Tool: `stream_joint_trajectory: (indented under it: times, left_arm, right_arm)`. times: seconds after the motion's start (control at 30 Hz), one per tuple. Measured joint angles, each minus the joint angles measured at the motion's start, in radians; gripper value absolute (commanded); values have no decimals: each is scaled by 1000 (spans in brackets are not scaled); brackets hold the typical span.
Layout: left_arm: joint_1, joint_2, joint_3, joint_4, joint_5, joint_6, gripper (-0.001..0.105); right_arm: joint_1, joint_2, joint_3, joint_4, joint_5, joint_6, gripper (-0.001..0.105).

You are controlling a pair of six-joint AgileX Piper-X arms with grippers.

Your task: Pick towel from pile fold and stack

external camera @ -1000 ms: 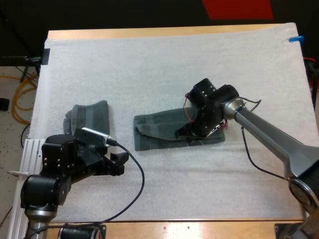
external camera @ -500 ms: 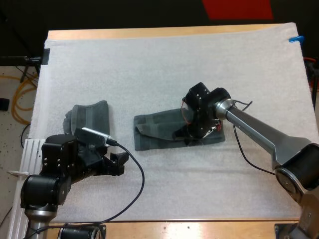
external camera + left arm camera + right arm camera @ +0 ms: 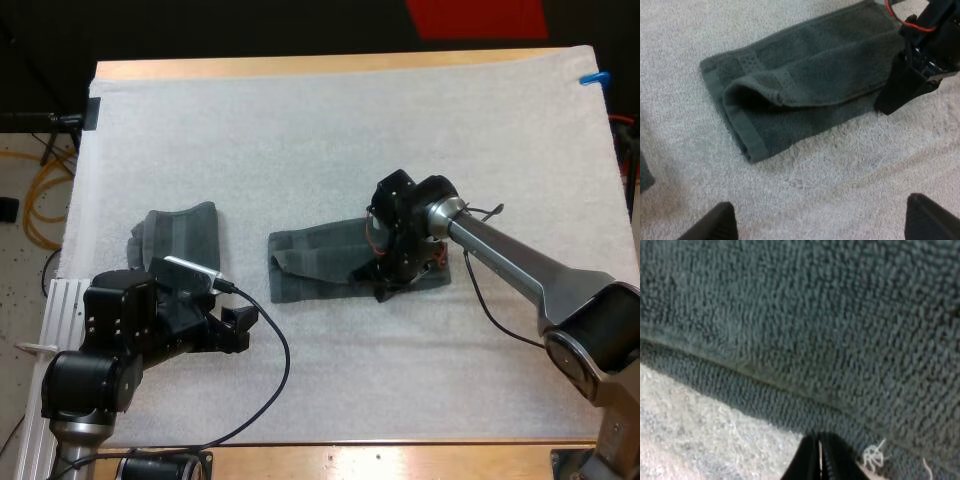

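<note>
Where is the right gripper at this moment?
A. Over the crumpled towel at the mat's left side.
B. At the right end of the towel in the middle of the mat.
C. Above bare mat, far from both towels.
B: in the high view the right gripper is down at the right end of the middle towel.

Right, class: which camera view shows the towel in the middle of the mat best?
The left wrist view: the middle towel lies close and almost whole, its folded-over top layer plain. In the high view it lies farther off, with the right gripper over one end. The right wrist view sits close on its weave and hem.
</note>
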Motion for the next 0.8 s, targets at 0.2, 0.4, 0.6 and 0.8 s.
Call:
stream_joint_trajectory:
  times: [0.2, 0.4, 0.6, 0.8]
  left_arm:
    - [0, 0, 0, 0, 0, 0, 66]
    - [0, 0, 0, 0, 0, 0, 66]
    - [0, 0, 0, 0, 0, 0, 66]
    - [0, 0, 0, 0, 0, 0, 66]
  right_arm:
    - [0, 0, 0, -64, 66, 0, 0]
    - [0, 0, 0, -117, 103, 0, 0]
    - [2, 0, 0, -256, 240, 0, 0]
    - [2, 2, -45, -363, 304, 27, 0]
